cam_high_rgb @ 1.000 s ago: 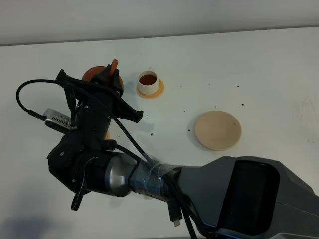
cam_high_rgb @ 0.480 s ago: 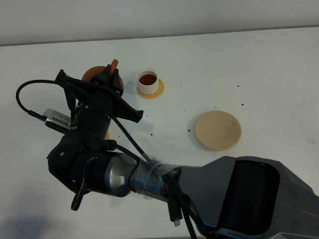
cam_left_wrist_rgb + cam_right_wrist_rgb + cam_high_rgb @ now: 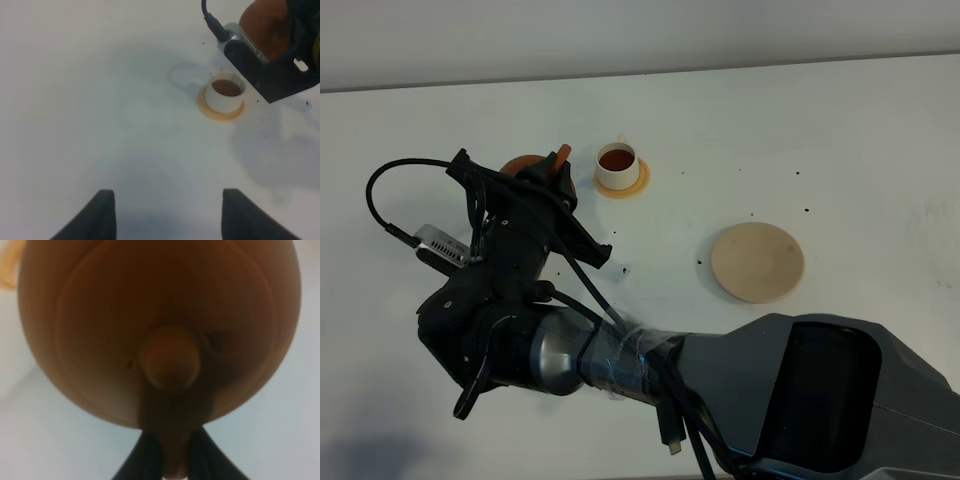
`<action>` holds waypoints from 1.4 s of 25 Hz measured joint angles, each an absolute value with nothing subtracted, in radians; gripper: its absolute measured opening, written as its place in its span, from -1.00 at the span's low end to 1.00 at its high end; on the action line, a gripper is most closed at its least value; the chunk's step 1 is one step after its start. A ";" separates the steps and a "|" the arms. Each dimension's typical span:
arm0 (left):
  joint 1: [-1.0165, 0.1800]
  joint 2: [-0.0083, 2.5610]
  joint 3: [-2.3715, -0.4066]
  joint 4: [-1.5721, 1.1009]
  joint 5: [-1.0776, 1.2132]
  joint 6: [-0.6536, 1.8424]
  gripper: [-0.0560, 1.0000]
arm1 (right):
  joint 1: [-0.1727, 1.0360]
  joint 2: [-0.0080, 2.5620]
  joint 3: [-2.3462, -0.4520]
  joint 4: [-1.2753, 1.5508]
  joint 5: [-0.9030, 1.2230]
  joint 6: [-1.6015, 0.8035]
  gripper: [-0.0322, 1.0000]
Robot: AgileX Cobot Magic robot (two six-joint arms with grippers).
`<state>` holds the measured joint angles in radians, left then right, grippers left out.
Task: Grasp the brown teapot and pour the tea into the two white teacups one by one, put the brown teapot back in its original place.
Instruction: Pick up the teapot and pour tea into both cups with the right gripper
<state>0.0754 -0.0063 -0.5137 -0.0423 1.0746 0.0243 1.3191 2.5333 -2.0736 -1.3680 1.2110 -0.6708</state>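
My right gripper reaches across to the left side of the table and is shut on the straight handle of the brown teapot, held above the table. In the right wrist view the teapot fills the picture, with my gripper closed on its handle. One white teacup holds brown tea on an orange coaster. The other teacup, also with tea, shows only in the left wrist view, beside the teapot; my arm hides it from above. The beige disc lies bare. My left gripper is open and empty.
The right arm's black links, cable and silver wrist camera hang over the table's left part. Small dark specks dot the white tabletop between the cups and the disc.
My right gripper with the teapot has shifted a little toward the front and right and turned slightly. The cups and the disc have not moved.
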 joint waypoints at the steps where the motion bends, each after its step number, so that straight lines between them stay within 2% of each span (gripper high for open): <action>1: 0.075 -0.006 -0.514 -0.042 1.075 0.024 0.00 | 1.319 2.533 -2.074 -1.353 1.211 -0.661 -0.76; 12: 0.075 -0.006 -0.514 -0.042 1.075 0.024 0.00 | 1.319 2.447 -2.074 -1.116 1.211 -0.605 -0.76; 18: 0.075 -0.006 -0.514 -0.042 1.075 0.024 0.00 | 1.274 2.337 -2.074 -0.864 1.211 -0.539 -0.75; 27: 0.075 -0.006 -0.514 -0.042 1.075 0.024 0.00 | 1.150 2.256 -2.074 -0.342 1.223 -0.232 -0.75; 35: 0.075 -0.006 -0.514 -0.042 1.075 0.024 0.00 | 1.137 2.254 -1.952 -0.193 1.222 -0.072 -0.75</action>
<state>0.0754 -0.0063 -0.5137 -0.0423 1.0746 0.0243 1.1369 2.2544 -1.9525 -0.1929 1.2218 -0.0722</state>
